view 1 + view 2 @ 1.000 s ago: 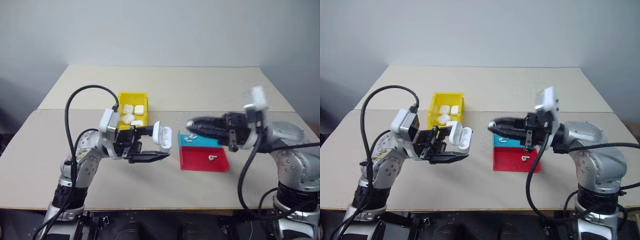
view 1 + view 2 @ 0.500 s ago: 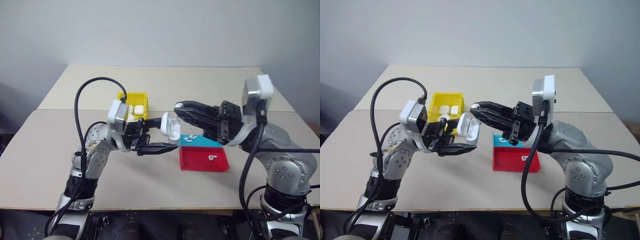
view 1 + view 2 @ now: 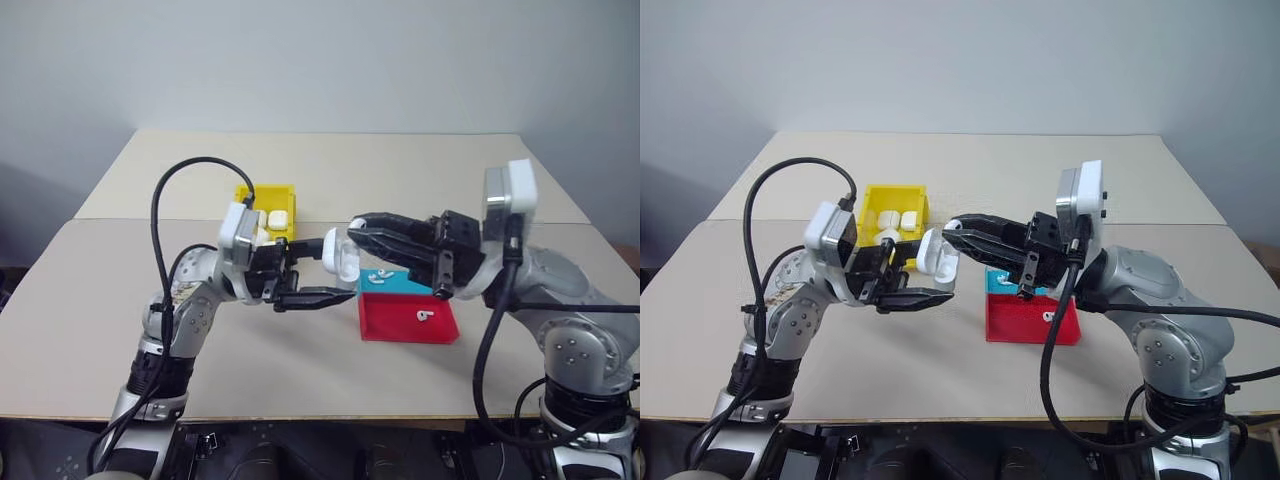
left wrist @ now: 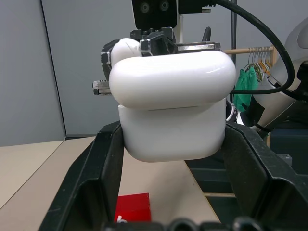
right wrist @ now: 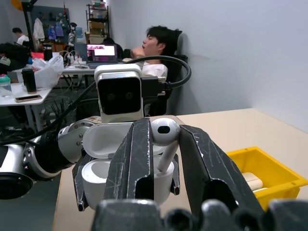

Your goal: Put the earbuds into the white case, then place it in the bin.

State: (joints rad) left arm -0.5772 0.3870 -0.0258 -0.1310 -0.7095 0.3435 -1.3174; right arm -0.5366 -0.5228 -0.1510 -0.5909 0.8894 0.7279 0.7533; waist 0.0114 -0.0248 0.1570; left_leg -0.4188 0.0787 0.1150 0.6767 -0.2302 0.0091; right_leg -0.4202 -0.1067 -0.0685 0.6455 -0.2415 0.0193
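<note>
Beige table (image 3: 400, 160), seam across middle; plain grey wall (image 3: 320, 60) behind; cluttered desks (image 5: 29, 98), seated person (image 5: 159, 48).

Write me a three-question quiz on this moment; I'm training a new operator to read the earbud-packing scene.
1. True or false: the left hand holds the white case with its lid open.
2. What does the right hand grip? A) an earbud B) a case lid C) nothing
3. Where do the loose earbuds lie: in the yellow bin or the red-and-teal tray?

Key: 1 true; 2 A, an earbud just above the open case; 3 the red-and-teal tray.
</note>
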